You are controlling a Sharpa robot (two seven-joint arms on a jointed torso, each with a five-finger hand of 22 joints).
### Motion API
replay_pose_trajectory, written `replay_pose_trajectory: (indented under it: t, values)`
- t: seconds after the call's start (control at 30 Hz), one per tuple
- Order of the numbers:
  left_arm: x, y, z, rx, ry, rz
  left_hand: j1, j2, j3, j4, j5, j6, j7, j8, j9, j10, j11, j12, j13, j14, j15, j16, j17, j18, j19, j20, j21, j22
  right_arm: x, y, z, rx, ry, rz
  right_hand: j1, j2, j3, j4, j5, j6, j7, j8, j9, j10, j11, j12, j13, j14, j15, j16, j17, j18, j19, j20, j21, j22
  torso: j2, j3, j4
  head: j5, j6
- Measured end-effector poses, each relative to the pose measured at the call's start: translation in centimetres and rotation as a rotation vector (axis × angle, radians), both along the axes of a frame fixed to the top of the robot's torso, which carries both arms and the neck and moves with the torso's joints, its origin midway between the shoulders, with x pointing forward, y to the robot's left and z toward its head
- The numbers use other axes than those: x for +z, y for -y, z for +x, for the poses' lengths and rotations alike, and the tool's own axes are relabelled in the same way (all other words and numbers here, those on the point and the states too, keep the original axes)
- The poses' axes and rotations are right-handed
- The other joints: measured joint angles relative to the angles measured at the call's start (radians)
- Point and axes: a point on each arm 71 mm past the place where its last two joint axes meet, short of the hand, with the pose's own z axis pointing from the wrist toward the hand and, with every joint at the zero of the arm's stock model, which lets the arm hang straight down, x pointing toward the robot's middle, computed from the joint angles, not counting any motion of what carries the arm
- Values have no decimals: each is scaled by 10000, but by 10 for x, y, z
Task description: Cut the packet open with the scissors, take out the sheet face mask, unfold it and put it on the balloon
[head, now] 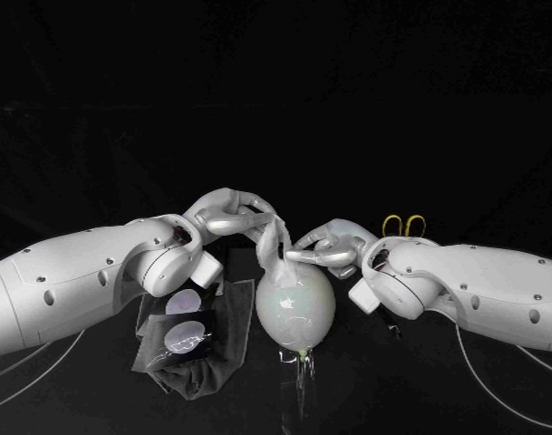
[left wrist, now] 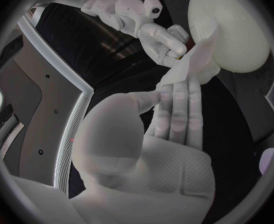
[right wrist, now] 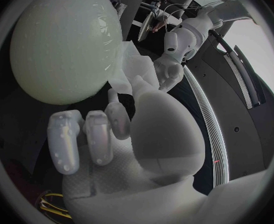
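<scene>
A pale, egg-shaped balloon (head: 296,313) stands at the middle of the black table, also seen up close as balloon (left wrist: 236,30) and balloon (right wrist: 62,45). A thin, translucent white sheet mask (head: 273,246) hangs in a twisted strip over the balloon's top. My left hand (head: 230,217) pinches its upper end above and left of the balloon. My right hand (head: 328,252) grips the mask's other edge at the balloon's top right. The mask (left wrist: 193,67) stretches from my left fingers (left wrist: 180,114) to the right hand (left wrist: 161,37). The mask (right wrist: 137,69) lies against the balloon's side.
The dark cut packet (head: 187,335) with shiny round spots lies on the table left of the balloon, under my left forearm. Yellow-handled scissors (head: 402,224) lie behind my right arm, and the scissors (right wrist: 49,206) show again by the wrist.
</scene>
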Motion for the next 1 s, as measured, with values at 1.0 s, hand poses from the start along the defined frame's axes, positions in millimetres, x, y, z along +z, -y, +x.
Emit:
replay_pose_trajectory:
  t: [1.0]
  values:
    - [0, -1, 0, 14, -8, 5, 40, 17, 0, -1, -33, -4, -2, 1, 0, 0, 0, 0, -1, 16, 17, 0, 17, -71, 0, 0, 0, 0, 1, -3, -3, 157, 122, 232, 2190, 1232, 999, -1077, -1, 1453, -669, 1222, 511, 250, -323, 842, 248, 15, -554, 7, -6, -1, 22, -491, -11, 7, -2, -5, 4, -15, -34]
